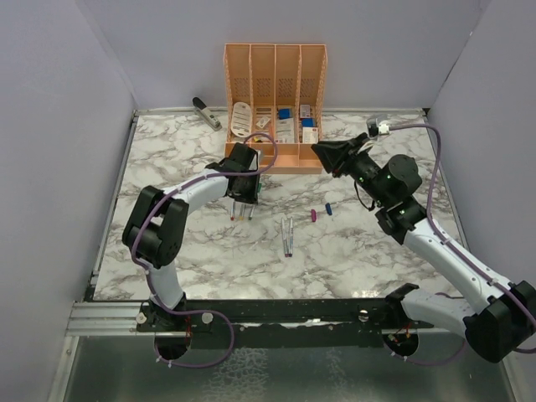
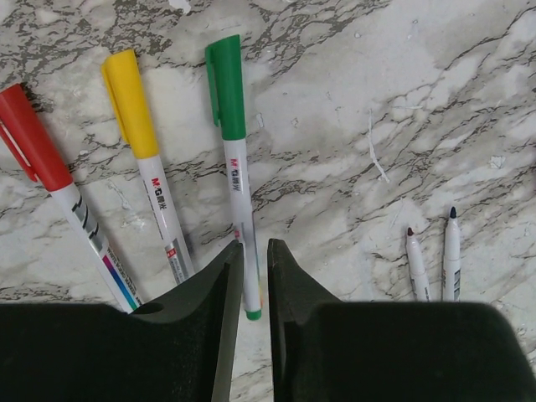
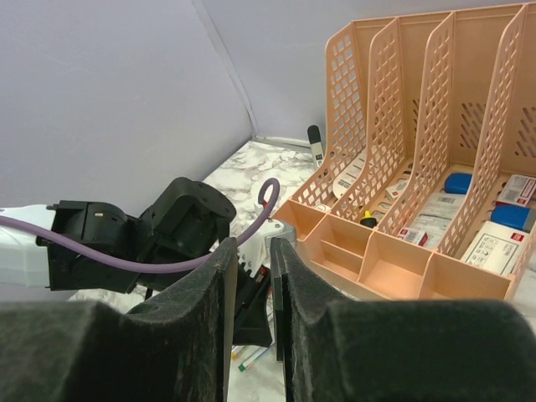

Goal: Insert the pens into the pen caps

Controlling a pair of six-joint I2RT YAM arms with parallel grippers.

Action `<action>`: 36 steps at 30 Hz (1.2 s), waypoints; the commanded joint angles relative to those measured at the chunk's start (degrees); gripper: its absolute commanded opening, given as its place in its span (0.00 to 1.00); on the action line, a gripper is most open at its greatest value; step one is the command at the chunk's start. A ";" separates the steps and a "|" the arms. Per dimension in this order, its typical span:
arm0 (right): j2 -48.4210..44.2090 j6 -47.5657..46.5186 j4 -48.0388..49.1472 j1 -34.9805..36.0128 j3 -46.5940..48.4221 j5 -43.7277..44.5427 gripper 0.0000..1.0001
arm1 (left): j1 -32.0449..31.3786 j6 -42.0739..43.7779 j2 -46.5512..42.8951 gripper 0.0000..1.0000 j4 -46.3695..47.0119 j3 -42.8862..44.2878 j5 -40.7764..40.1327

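Three capped pens lie side by side on the marble in the left wrist view: one with a red cap point(image 2: 29, 138), one with a yellow cap point(image 2: 130, 105) and one with a green cap point(image 2: 226, 88). My left gripper point(image 2: 255, 244) stands over the green-capped pen's point(image 2: 237, 180) tail end, jaws slightly open, with a sliver of space between the barrel and the right jaw. Two uncapped pens point(image 2: 416, 264) point(image 2: 451, 251) lie to the right, also seen from above point(image 1: 287, 236). A purple cap point(image 1: 312, 215) and a blue cap point(image 1: 329, 208) lie loose. My right gripper point(image 3: 251, 244) hovers raised, narrowly open and empty.
The orange organiser point(image 1: 275, 109) with its blue-and-white boxes stands at the back centre, close to the right gripper point(image 1: 318, 151). A black-capped marker point(image 1: 205, 113) lies at the back left. Grey walls enclose the marble table point(image 1: 167, 251) on three sides.
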 commanded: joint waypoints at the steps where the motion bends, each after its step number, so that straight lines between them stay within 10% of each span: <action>1: 0.47 0.70 -0.36 0.32 1.61 0.64 0.23 | -0.19 -0.26 1.87 0.21 -0.64 -0.81 -0.77; 20: 2.19 1.38 -0.19 0.32 1.34 0.94 0.24 | -0.27 1.14 -1.32 0.24 -2.21 3.76 -1.18; 36: 4.03 -3.51 -24.08 0.58 4.20 11.32 0.23 | -5.07 5.26 -7.82 0.26 -0.20 -2.84 11.51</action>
